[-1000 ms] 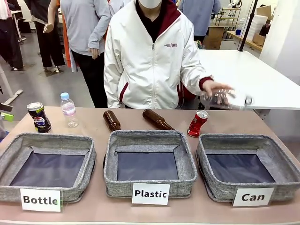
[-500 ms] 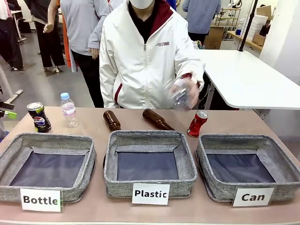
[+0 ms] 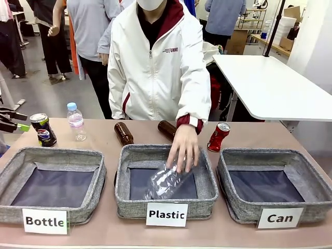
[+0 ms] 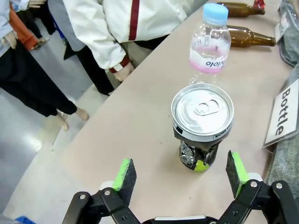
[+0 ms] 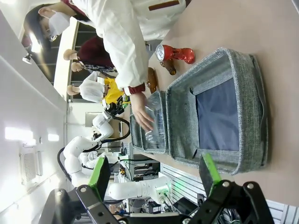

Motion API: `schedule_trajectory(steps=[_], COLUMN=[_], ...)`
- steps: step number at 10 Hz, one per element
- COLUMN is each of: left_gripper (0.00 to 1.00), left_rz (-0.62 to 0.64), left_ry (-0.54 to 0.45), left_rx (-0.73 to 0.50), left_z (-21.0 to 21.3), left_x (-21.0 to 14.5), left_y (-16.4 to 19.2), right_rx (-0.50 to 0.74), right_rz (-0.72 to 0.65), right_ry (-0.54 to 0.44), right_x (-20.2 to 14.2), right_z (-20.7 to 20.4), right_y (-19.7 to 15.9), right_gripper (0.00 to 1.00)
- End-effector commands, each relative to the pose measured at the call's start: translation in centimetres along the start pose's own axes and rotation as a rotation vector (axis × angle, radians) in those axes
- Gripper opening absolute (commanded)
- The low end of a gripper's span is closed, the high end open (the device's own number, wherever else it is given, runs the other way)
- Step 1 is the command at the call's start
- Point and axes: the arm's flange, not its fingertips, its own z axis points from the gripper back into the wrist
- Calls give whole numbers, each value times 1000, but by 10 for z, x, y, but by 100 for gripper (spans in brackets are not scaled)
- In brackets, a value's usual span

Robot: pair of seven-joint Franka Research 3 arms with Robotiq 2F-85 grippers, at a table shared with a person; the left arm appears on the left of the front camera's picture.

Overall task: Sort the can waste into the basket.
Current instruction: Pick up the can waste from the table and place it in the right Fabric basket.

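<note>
While the person's hand [image 3: 182, 150] puts a plastic bottle [image 3: 166, 182] in the middle tray [image 3: 207, 189], the left gripper [image 4: 181, 171], wide open, faces the black can [image 4: 202, 112], probably to grasp it. The right gripper [image 5: 155, 173], also wide, looks over the basket [image 3: 311, 181], with the red can [image 3: 218, 136] just beside it.

The grey fabric tray with the white "Plastic" card [image 3: 123, 176] sits mid-table [image 3: 104, 141]. Inside it, toward its right half, a crumpled clear plastic bottle [image 3: 163, 182] lies tilted. Just left of it stands a like tray with a "Bottle" card [image 3: 13, 176]. Beyond the middle tray's far rim lie two brown glass bottles, one [image 3: 123, 133] by the far left corner, the other [image 3: 166, 128] partly hidden by a sleeve. Farther left of these, an upright clear bottle with a blue cap [image 3: 75, 122]. Behind the tray stands a person in a white jacket [image 3: 155, 67].
</note>
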Motion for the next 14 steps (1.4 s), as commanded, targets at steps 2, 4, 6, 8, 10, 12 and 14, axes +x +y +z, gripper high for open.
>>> schedule_trajectory(steps=[2,4,6,8,10,12,14], left_gripper=[100,100,100,100,100,100,100], left_rz=[-42,-53,-58,-60,-71,-73,-81], left_ry=[-28,-12,-1,1,-38,-42,-62], left_rx=[-19,-69,-123,-139,-181,-224,-246], left_z=[-16,-25,-32,-35,-38,-48,-57], left_x=[6,8,4,2,2,0,1], left_y=[13,23,23,24,21,17,18], right_rx=[22,22,22,22,22,22,22], right_rz=[30,30,30,30,30,30,30], right_ry=[-10,-10,-10,-10,-10,-10,-10], right_x=[5,5,5,5,5,5,5], right_z=[2,2,2,2,2,2,2], right_y=[1,1,1,1,1,1,1], right_gripper=[100,100,100,100,100,100,100])
